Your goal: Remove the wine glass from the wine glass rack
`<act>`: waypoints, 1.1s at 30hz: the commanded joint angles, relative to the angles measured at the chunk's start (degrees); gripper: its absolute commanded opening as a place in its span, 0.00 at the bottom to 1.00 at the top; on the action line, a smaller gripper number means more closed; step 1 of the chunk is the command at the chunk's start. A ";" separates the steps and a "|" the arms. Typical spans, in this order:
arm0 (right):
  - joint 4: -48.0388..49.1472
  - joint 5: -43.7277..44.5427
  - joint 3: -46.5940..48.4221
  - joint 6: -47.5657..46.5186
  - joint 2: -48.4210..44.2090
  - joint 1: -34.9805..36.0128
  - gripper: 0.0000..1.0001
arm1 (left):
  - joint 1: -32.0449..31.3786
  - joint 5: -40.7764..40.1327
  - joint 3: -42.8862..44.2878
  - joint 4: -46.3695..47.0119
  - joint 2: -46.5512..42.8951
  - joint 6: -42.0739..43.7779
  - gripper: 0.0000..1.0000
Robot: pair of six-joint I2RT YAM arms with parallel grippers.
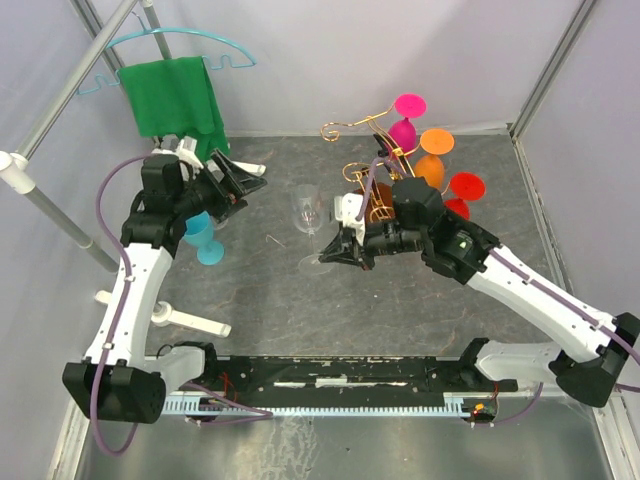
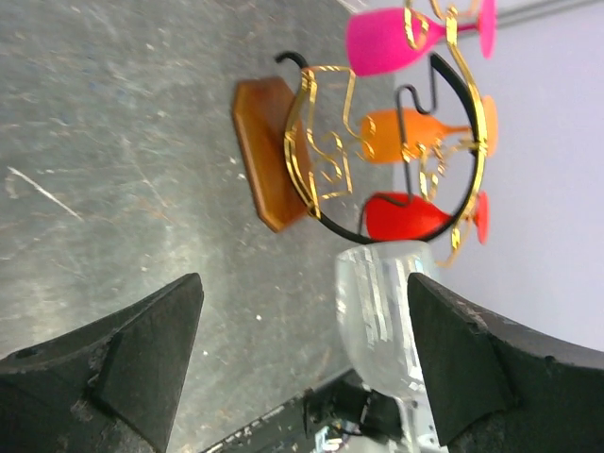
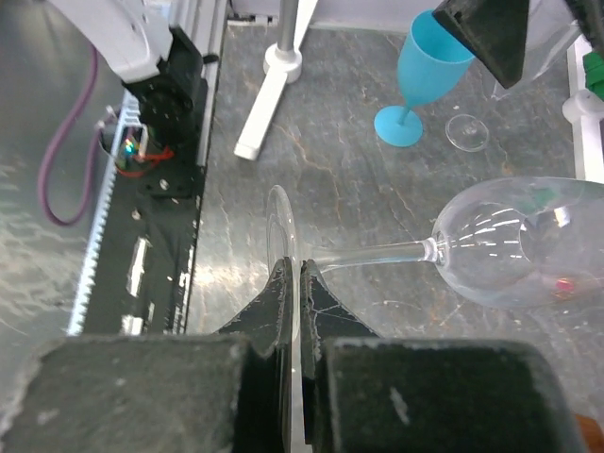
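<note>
The clear stemmed wine glass [image 1: 308, 208] is off the gold curly-wire wine glass rack with the angular brown wooden base [image 2: 269, 151]. It is held roughly level on its side just in front of and to the left of the rack, over the grey stone-patterned desk [image 1: 400, 310]. The right pincer [image 3: 293, 276] is clamped on the rim of the glass's flat round foot. Its two black fingers [image 3: 274, 302] pinch the disc from either side, as the right wrist view shows plainly. The foot is well clear of the desk.

Three coloured glasses hang upside down from the rack's arms: a magenta one [image 1: 405, 125] farthest back, an orange one [image 1: 432, 155] in the middle, and a red one [image 1: 462, 192] nearest the right arm. The right arm's wrist lies across the front of the rack and hides part of the base in the top view.

The left pincer [image 1: 243, 186] has its fingers set wide apart and holds nothing. It points towards the clear glass, and in its own view the bowl sits between the finger pads with the rack behind. A turquoise plastic goblet [image 1: 205, 238] stands on the desk just beneath the left wrist. Behind it, a green cloth [image 1: 175, 95] is draped on a turquoise clothes hanger [image 1: 225, 45] hung from a grey metal rail. A white post with a foot [image 1: 190, 320] lies on the desk near the left arm's base.
</note>
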 commanded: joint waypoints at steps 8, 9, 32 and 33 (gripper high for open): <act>2.68 3.70 1.88 -15.28 1.86 4.29 0.01 | 0.02 19.88 -5.88 8.01 -6.29 -11.90 0.94; 2.35 3.75 2.44 -15.53 2.27 4.73 0.01 | -0.06 20.12 -7.12 8.39 -6.88 -12.80 0.94; 1.20 4.59 8.30 -18.09 7.52 10.76 0.01 | -5.09 22.73 -12.47 14.69 -7.21 -21.06 0.92; 1.24 4.72 8.28 -17.99 7.60 10.81 0.01 | -5.34 22.77 -12.48 14.69 -7.21 -21.06 0.91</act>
